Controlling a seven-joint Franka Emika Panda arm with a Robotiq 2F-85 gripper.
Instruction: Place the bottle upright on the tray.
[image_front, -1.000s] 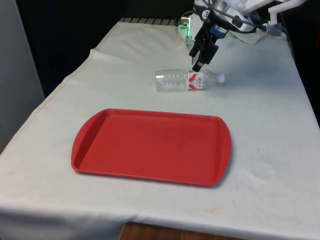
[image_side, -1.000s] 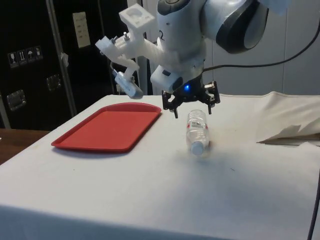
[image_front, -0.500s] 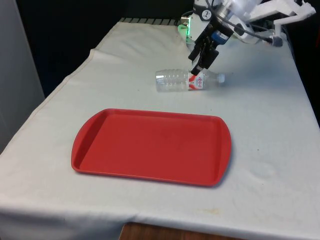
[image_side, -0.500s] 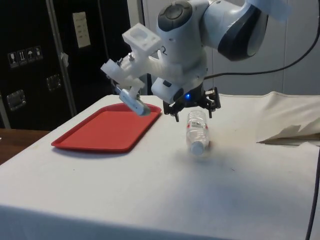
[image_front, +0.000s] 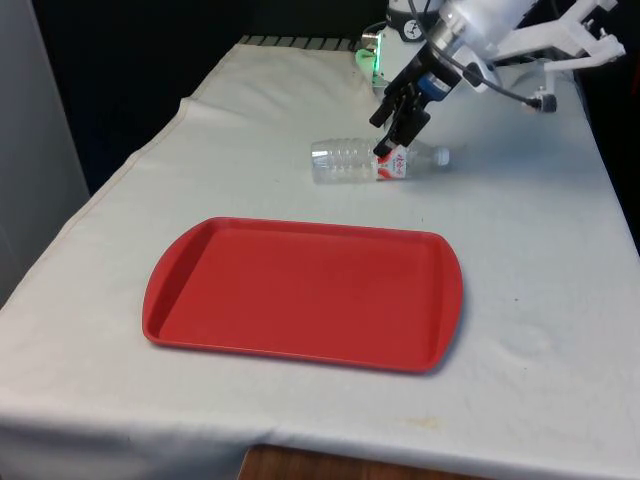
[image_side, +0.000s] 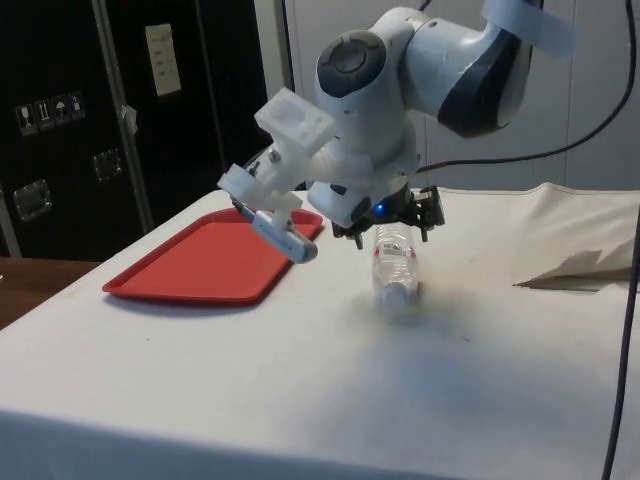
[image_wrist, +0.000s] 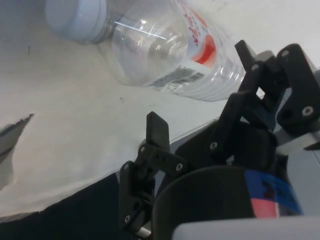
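A clear plastic bottle (image_front: 352, 161) with a red-and-white label and a white cap (image_front: 441, 156) lies on its side on the white cloth, beyond the tray's far edge. The red tray (image_front: 300, 290) holds nothing. My gripper (image_front: 393, 135) hangs open just over the bottle's labelled part, tilted. From the side, the fingers straddle the bottle (image_side: 395, 262) near its far end, with the cap (image_side: 397, 296) pointing away from the gripper (image_side: 390, 228). The wrist view has the bottle (image_wrist: 170, 50) lying beyond the gripper's spread fingertips (image_wrist: 156, 122).
The tray (image_side: 210, 260) lies on the cabinet side of the bottle. A raised fold of cloth (image_side: 575, 265) sits on the other side of the bottle. A green-lit object (image_front: 366, 55) stands at the table's far end.
The gripper has come down and tilted over the bottle's label, still open. The wrist has rotated. The bottle and tray have not moved.
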